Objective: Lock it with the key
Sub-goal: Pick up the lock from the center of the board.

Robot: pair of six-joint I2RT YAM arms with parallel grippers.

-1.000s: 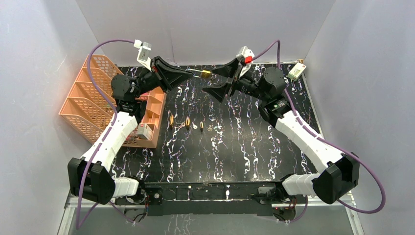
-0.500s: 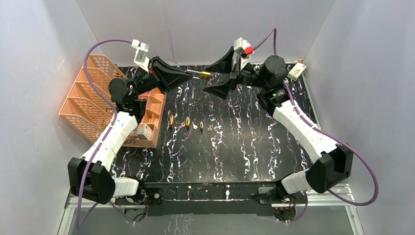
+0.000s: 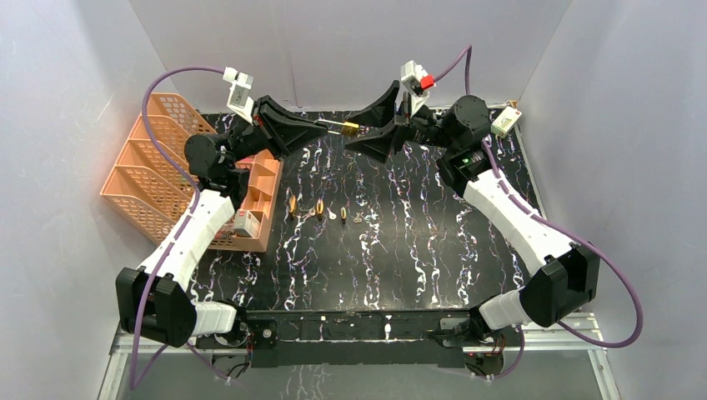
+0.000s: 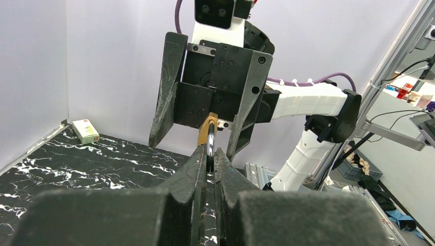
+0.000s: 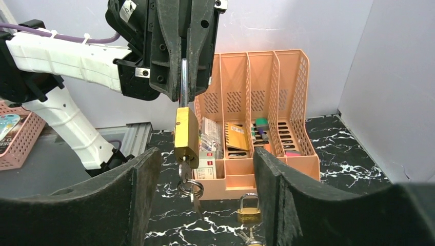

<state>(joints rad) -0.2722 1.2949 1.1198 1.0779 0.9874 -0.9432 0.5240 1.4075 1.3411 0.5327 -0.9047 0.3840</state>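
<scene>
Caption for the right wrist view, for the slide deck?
Left end effector holds brass padlock by its shackle, keys dangling below, framed by the open right end effector.

1. Robot arms: two, the left arm (image 3: 192,229) and the right arm (image 3: 508,217), both mounted at the near edge of the worktop.
2. Wrist cameras: two, a left camera (image 3: 239,87) and a right camera (image 3: 414,77).
3. Brass padlocks: four. One is a raised padlock (image 3: 351,127) above the far edge. The other three form a row of padlocks (image 3: 319,208) lying around the middle of the worktop.
4. Keys: one key ring (image 5: 191,188) hangs under the raised padlock. The loose keys (image 3: 357,219) beside the row are too small to count.
5. Orange file rack (image 3: 137,179): one, with four compartments, at the left edge.
6. Small box (image 3: 506,122): one, at the far right corner.
</scene>
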